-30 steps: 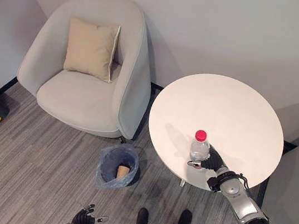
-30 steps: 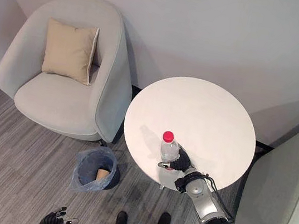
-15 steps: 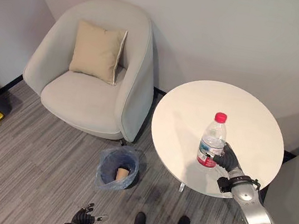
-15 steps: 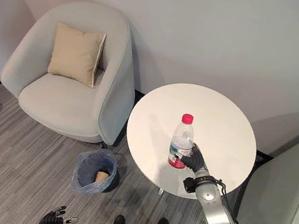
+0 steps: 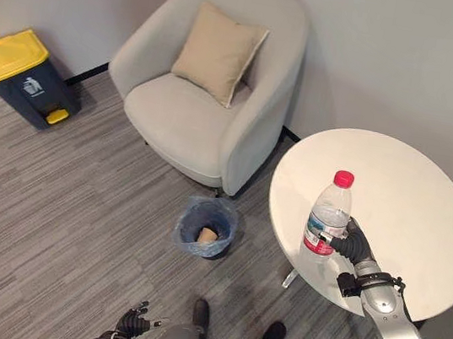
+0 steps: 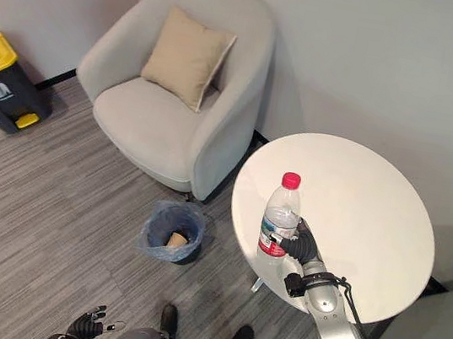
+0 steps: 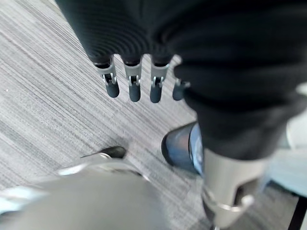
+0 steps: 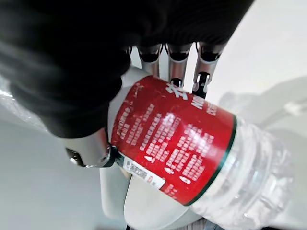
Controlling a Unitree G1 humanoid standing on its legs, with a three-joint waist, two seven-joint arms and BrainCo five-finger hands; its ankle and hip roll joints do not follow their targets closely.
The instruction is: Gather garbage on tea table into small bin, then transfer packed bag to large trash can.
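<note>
Against the far-left wall stands a yellow-lidded trash can (image 5: 20, 75); low at the near edge the left hand (image 5: 131, 325) hangs with fingers relaxed and apart. Further right, a lined small bin (image 5: 205, 227) sits on the floor beside the round table (image 5: 409, 205). Above the table, the right hand (image 6: 303, 247) has its fingers curled tight around an upright, red-capped water bottle (image 6: 280, 216).

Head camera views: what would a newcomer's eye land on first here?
The clear red-capped bottle, gripped upright in the right hand above the round white table. Next, the small lined bin on the floor between table and armchair, a paper cup inside, and the yellow-lidded trash can by the wall.
</note>
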